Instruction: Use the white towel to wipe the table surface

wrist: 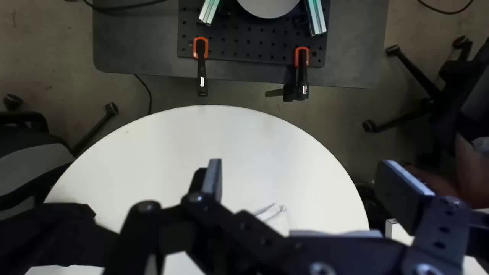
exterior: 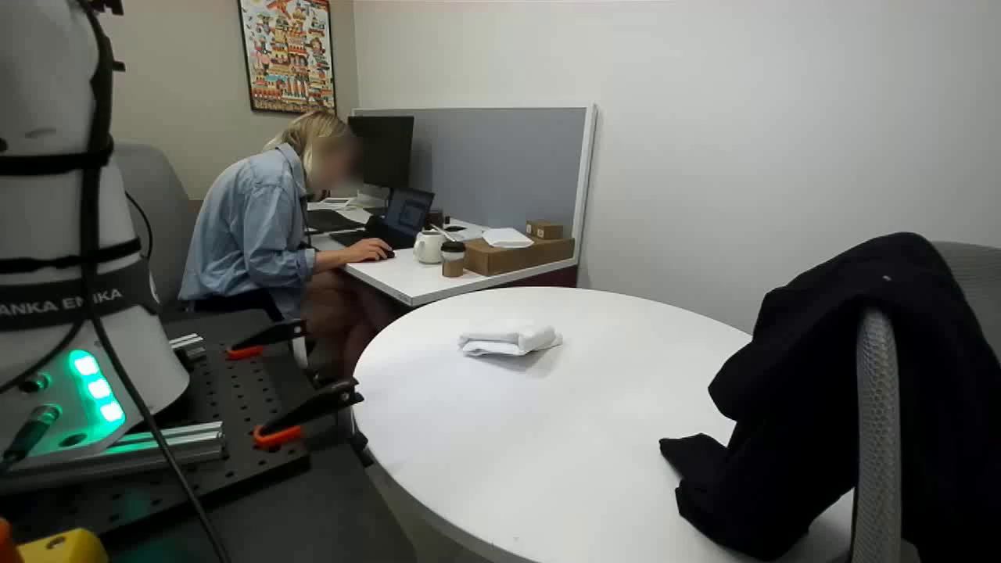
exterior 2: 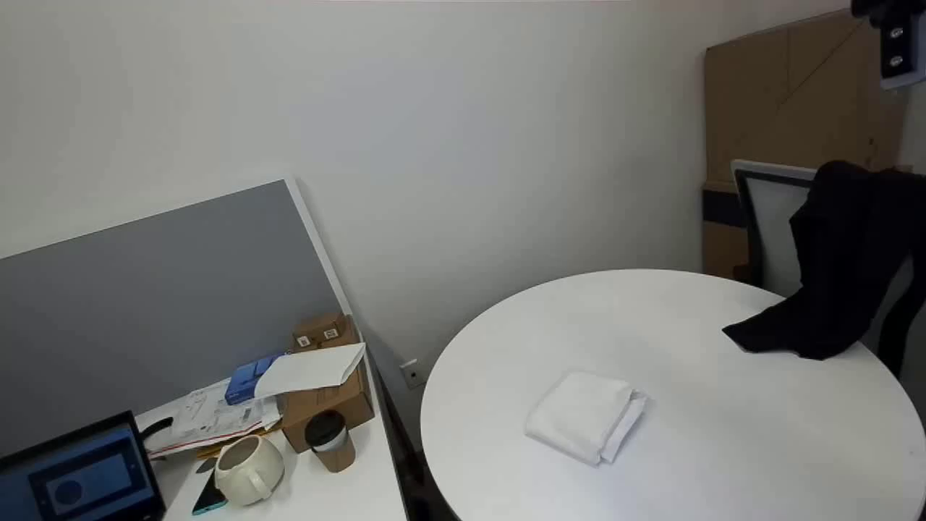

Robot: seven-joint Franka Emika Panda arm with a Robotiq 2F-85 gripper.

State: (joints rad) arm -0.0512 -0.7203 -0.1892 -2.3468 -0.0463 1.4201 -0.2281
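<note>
- A folded white towel (exterior 2: 582,414) is lying on a round white table (exterior 2: 687,311), well inside its boundary and nearer the edge facing the white desk (exterior: 418,280) than the edge beside the mesh chair (exterior: 877,453); the circular top is offering you no corners.
- Well above the tabletop in the wrist view, your Robotiq gripper (wrist: 307,185) is hanging with its jaws standing wide apart and grasping nothing; that spread is likely leaving you room to take a fold.
- The towel is probably resting in from every edge so that you are getting bare surface all around it for the approach and the first strokes.
- Beyond the edge nearest the robot base (exterior: 133,352), orange-tipped clamps (wrist: 201,70) are pinning a perforated plate (wrist: 254,47) to a dark bench (wrist: 133,46), presumably bracing everything against the push of wiping.
- Hanging over that chair, a black garment (exterior: 805,391) is spilling onto the tabletop at the adjoining edge; it is likely just being stowed there, and could be snagging the towel if you are sweeping that way.
- The towel itself is showing as a compact, roughly rectangular pad, plain white on white, its stacked layers (exterior 2: 624,427) fanning slightly loose along one side in an exterior view; in the wrist view your gripper is hiding most of it, leaving a creased corner in sight.
</note>
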